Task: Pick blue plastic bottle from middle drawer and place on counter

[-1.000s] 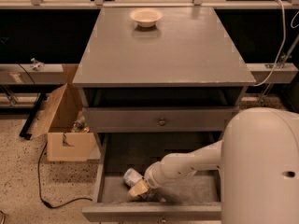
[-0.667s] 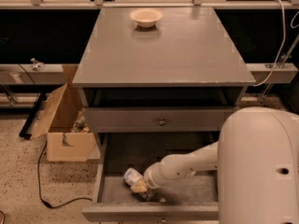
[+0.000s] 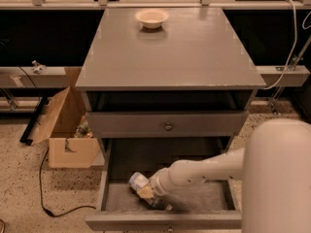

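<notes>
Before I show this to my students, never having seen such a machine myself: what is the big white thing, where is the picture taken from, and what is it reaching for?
The big white shape is the robot's body. Its one arm reaches down into the open middle drawer. At the arm's tip is the gripper, low in the drawer and right at the blue plastic bottle. Whether it already grips the bottle cannot be seen. The single picture looks down on the cabinet from the robot's side. On the counter a cream bowl stands near the far edge. The upper drawer is closed. A cardboard box sits on the floor beside the cabinet.
</notes>
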You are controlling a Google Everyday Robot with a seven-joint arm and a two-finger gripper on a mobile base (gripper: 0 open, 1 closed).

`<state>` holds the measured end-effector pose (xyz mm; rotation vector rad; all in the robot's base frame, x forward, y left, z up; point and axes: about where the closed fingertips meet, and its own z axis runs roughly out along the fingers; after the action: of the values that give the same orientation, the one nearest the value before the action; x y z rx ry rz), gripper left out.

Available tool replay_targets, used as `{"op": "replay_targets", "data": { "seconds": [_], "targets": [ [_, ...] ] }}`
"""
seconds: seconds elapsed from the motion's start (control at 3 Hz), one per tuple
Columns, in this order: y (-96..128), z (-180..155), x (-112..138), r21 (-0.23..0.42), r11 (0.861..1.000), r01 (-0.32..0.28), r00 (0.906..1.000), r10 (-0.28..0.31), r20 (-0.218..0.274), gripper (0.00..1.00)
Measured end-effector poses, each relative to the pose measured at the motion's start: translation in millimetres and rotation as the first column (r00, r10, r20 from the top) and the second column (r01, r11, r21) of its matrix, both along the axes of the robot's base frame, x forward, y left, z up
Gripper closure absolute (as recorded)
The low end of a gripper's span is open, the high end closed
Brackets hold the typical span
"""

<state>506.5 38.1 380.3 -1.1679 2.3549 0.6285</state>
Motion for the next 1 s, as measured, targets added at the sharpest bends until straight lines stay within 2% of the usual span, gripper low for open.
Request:
{"op": "replay_targets", "data": {
  "seconds": [0.33,0.67,1.0],
  "targets": [
    [5,42,24,0.08,0.99,-0.112,0.9886,0.103,0.11,1.0],
    [-5,99,56,0.213,0.965,-0.152,0.9726,0.107,0.206,1.0],
    [-19,167,80,0.315,0.905,-0.287,0.9202,0.168,0.354,1.0]
  ]
}}
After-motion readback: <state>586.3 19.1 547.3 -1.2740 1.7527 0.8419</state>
